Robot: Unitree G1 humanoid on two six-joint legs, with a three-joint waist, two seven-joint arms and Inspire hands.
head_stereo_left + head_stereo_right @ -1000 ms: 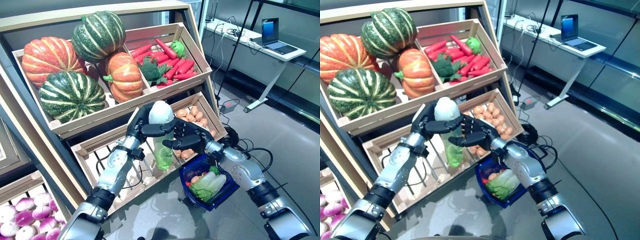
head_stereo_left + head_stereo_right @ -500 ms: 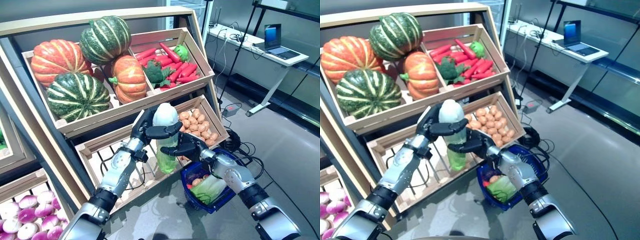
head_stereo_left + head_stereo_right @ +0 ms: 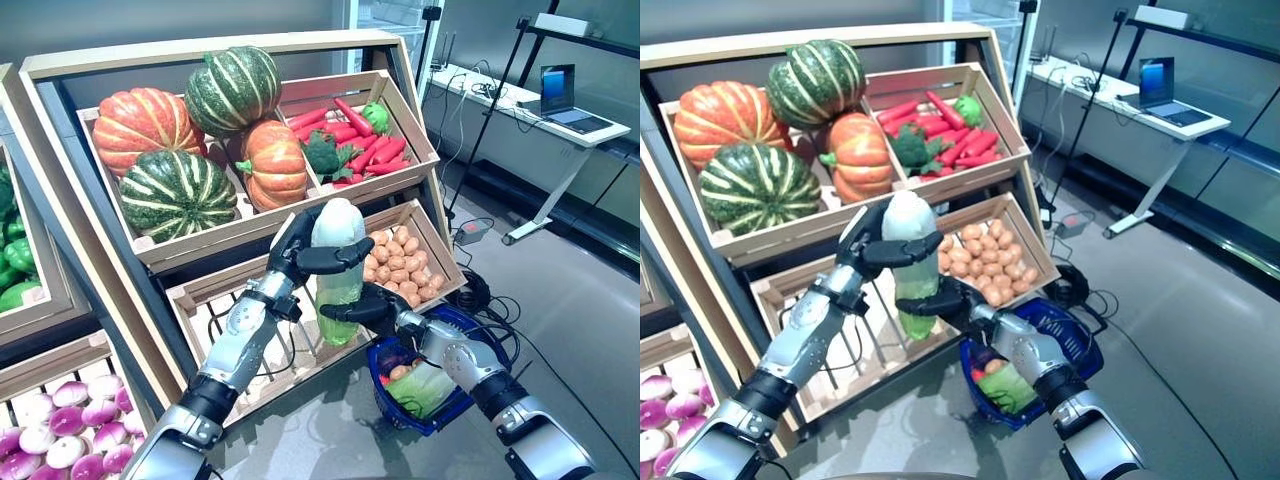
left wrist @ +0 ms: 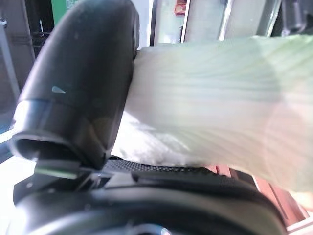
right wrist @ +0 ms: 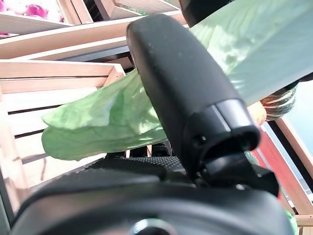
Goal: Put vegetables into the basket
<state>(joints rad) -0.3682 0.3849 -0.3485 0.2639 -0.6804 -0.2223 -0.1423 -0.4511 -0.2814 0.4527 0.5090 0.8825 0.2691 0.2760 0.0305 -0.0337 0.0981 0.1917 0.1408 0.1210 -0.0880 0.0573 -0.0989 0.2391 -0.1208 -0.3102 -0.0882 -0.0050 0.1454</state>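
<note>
The left hand (image 3: 305, 252) was clamped around the pale upper end of a long cabbage (image 3: 336, 270), with its thumb lying across the front of the stalk. The right hand (image 3: 362, 307) was open beside the green leafy lower end of the same cabbage, so only the left hand gripped it. The cabbage stood nearly upright in the air, in front of the lower crate of potatoes (image 3: 398, 267) and above and to the left of the blue basket (image 3: 447, 411). The basket hung near the right forearm and already held leafy greens and a few small vegetables. The step in hand appeared to be a transfer towards the basket. The next move probably called for closing the right hand on the cabbage and opening the left to hand it over.
</note>
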